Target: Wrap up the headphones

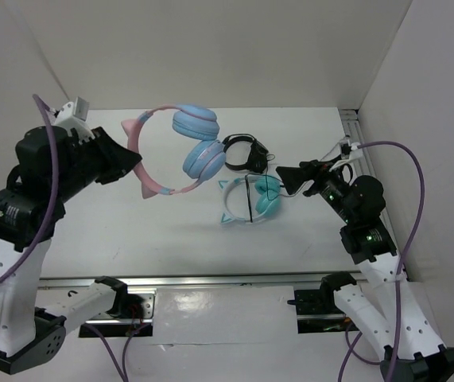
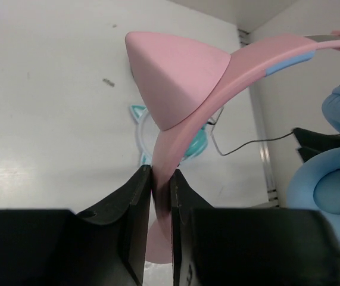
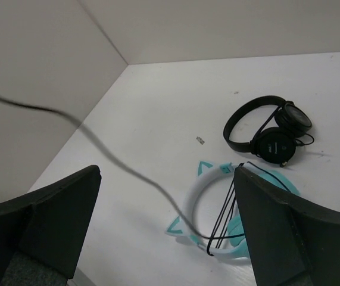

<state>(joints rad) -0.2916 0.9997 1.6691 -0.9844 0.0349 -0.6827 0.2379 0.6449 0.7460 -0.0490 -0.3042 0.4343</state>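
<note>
The headphones (image 1: 180, 151), with a pink cat-eared headband and light blue ear cups, hang in the air over the table's left middle. My left gripper (image 1: 137, 165) is shut on the headband; in the left wrist view its fingers (image 2: 140, 196) pinch the pink band just below a cat ear (image 2: 175, 77), with the blue cups (image 2: 336, 196) at the right. The thin black cable (image 2: 247, 143) trails toward my right gripper (image 1: 287, 177). That gripper (image 3: 167, 173) is wide open. The cable (image 3: 116, 156) crosses, blurred, between its fingers without being gripped.
White-and-teal cat-ear headphones (image 1: 246, 199) lie on the table below the right gripper, with a black cord looped around them (image 3: 223, 208). Smaller black headphones (image 1: 242, 151) lie just behind them (image 3: 265, 128). White walls close the back and both sides.
</note>
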